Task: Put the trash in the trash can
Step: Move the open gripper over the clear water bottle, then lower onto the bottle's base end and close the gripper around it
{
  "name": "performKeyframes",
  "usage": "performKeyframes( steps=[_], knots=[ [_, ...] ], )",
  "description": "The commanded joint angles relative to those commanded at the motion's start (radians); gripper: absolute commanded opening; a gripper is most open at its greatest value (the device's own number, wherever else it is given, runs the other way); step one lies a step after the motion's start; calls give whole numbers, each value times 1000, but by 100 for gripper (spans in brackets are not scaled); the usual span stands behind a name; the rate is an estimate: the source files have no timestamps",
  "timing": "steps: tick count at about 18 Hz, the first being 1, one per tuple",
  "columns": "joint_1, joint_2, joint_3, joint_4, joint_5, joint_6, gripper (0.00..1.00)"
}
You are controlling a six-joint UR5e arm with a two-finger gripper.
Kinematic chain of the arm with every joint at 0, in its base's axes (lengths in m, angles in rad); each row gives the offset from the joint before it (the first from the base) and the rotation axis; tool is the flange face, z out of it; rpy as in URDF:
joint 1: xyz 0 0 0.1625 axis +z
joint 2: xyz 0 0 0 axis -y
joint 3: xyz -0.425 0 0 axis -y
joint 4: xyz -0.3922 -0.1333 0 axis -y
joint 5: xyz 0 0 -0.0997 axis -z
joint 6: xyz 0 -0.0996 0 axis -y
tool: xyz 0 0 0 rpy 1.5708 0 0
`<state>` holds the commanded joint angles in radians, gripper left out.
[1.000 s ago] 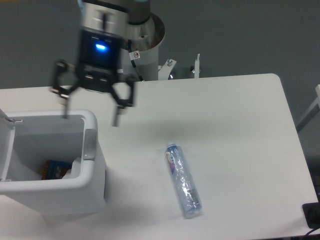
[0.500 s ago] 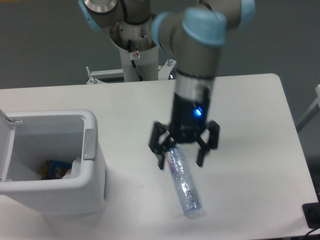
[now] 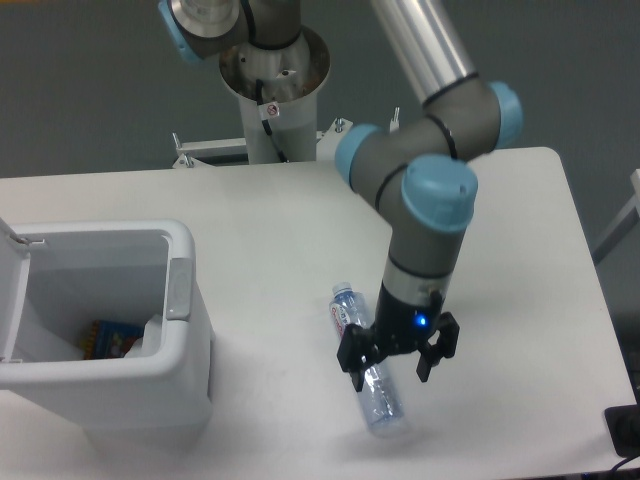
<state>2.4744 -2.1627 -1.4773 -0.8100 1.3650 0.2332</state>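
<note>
Fixed camera, landmark: trash can [image 3: 185, 330], a white boxy bin at the left of the table [image 3: 300, 215], lid [image 3: 12, 290] swung open to its left side.
Trash can contents: something white lies against the right inner wall, with a coloured item beside it; whether the white piece is the wrapper cannot be confirmed.
Bottle [image 3: 352, 325]: clear plastic with a blue-white label, lying flat on the table well to the right of the trash can, cap end pointing up and away from the camera, outside the bin.
Gripper [image 3: 397, 366]: fingers spread, lined up with the lower half of the bottle in the view, cannot tell how high they are relative to it, no squeeze evident.
Contact: the fingertips do not touch the table, and the right-hand one is clear of the bottle; cannot tell whether the left-hand one touches the bottle.
Done: at most one piece binned, by judgement.
Left: closing on the bottle, lifting it, carrying it left over the open trash can, releasing.
</note>
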Motion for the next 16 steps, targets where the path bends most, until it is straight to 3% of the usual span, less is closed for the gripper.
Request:
performKeyframes(
  steps=[4, 16],
  knots=[
    [-38, -57, 26, 3, 57, -2, 100],
    [-67, -92, 9, 3, 114, 37, 100]
  ],
)
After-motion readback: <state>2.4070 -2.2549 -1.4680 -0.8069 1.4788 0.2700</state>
